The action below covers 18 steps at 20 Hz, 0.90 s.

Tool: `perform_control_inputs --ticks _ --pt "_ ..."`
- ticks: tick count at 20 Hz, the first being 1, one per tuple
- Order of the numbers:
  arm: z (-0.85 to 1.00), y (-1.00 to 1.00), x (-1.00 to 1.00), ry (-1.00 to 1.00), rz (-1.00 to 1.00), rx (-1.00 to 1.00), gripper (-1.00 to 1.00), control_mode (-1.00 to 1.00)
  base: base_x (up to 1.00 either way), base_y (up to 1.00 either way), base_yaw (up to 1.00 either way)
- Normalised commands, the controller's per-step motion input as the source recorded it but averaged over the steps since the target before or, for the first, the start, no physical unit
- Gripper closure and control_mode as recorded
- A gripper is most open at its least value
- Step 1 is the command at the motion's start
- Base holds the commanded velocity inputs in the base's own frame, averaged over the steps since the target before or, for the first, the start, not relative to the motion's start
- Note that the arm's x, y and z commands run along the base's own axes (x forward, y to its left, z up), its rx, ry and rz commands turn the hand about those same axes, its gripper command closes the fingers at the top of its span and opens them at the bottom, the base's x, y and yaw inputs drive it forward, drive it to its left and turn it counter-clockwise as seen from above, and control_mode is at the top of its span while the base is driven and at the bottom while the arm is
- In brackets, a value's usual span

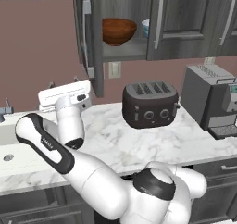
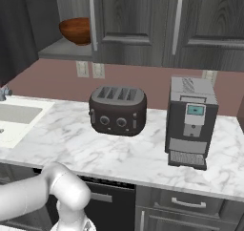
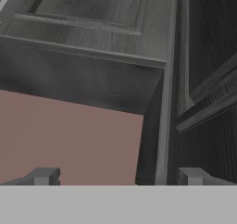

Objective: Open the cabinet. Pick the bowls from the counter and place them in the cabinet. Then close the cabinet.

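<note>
Hand view looks up along the open cabinet (image 3: 92,47) door's edge, with pink wall beneath; the two fingertips (image 3: 44,176) stand far apart at the bottom, so the jaws are wide and hold nothing. From the left base view, the hand (image 1: 65,96) sits raised over the sink (image 1: 9,149) end of the bench (image 1: 139,144), close beside the lower edge of the open door (image 1: 90,38); the fingers themselves are hard to make out there. On the shelf inside, the wooden bowl (image 1: 119,31) sits in plain sight, while the pale bowl (image 1: 145,28) shows as a mere sliver, cut off by the shut door next to it. Right base view gives the wooden bowl too, half hidden behind that shut door, and none of the pale one. A toaster (image 2: 117,110) and a coffee machine (image 2: 191,121) stand on the bench, the machine cropped at the left view's edge.
</note>
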Motion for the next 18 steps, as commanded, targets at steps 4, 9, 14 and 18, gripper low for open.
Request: perform_control_inputs --ticks 4,9,14,18 --pt "0.00 0.00 0.00 0.00 -0.39 0.13 -1.00 -1.00 0.00 0.00 0.00" --pt "0.06 0.00 0.00 -0.06 -0.42 0.13 -1.00 -1.00 0.00 0.00 0.00" --pt "0.33 -0.20 0.00 -0.08 -0.41 0.16 -1.00 -1.00 0.00 0.00 0.00" --pt "0.63 -0.35 0.03 -0.10 -0.37 0.17 -1.00 -1.00 0.00 0.00 0.00"
